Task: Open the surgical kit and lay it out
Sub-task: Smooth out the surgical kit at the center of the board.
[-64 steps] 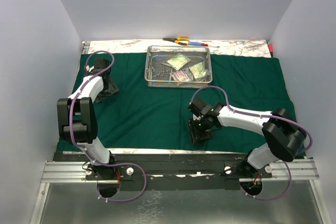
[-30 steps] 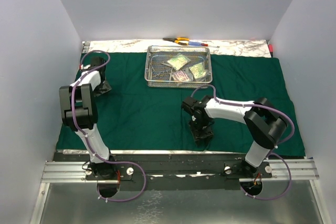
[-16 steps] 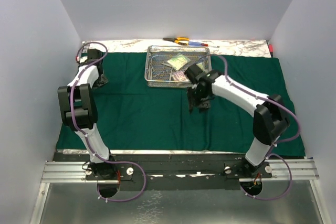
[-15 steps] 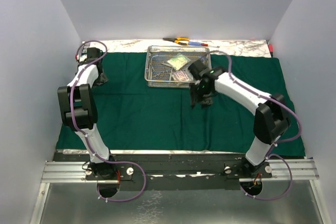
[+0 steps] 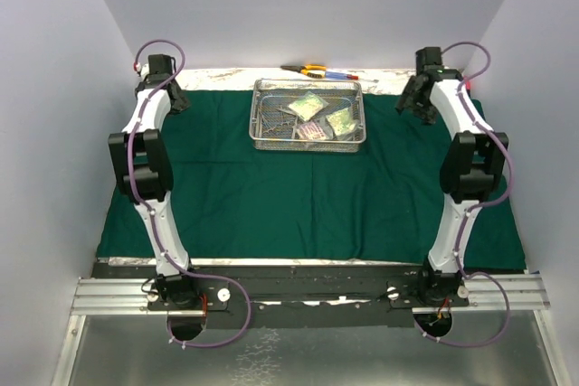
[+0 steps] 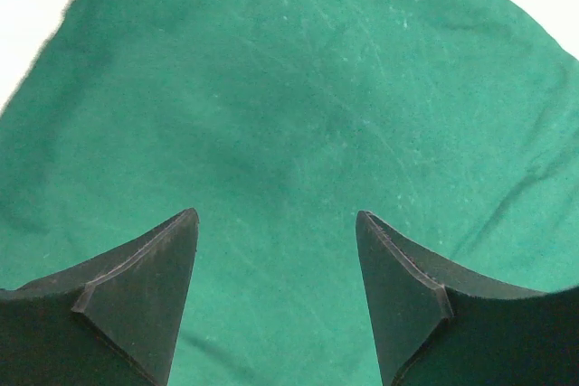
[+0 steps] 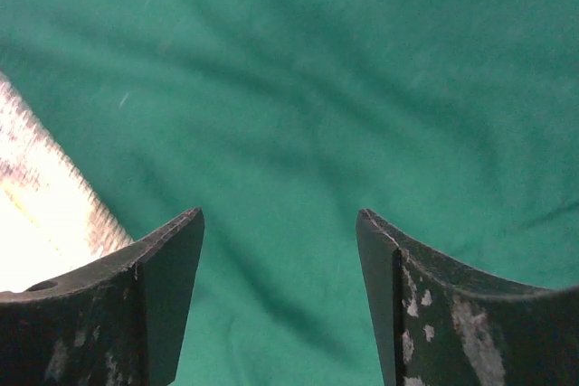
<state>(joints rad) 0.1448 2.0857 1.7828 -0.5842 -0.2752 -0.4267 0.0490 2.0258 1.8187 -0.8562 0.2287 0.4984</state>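
Observation:
The dark green cloth wrap (image 5: 298,187) lies spread flat over the table. The steel wire-mesh tray (image 5: 308,137) stands on it at the back centre, holding three small clear packets (image 5: 308,106) and slim steel instruments (image 5: 276,117). My left gripper (image 5: 174,102) is open over the cloth's back left corner; the left wrist view shows only green cloth (image 6: 289,115) between its fingertips (image 6: 172,259). My right gripper (image 5: 414,102) is open over the cloth's back right part; the right wrist view shows cloth (image 7: 344,88) between its fingertips (image 7: 181,241) and the marbled table edge (image 7: 45,205).
A yellow-handled tool (image 5: 308,69) and a red and blue screwdriver (image 5: 342,75) lie on the marbled table strip (image 5: 226,77) behind the tray. A red object (image 5: 468,84) sits at the back right corner. Pale walls close in both sides.
Both arms have stretched out toward the back. The left gripper moved up to the back left corner. The right gripper swung from the front centre to the back right.

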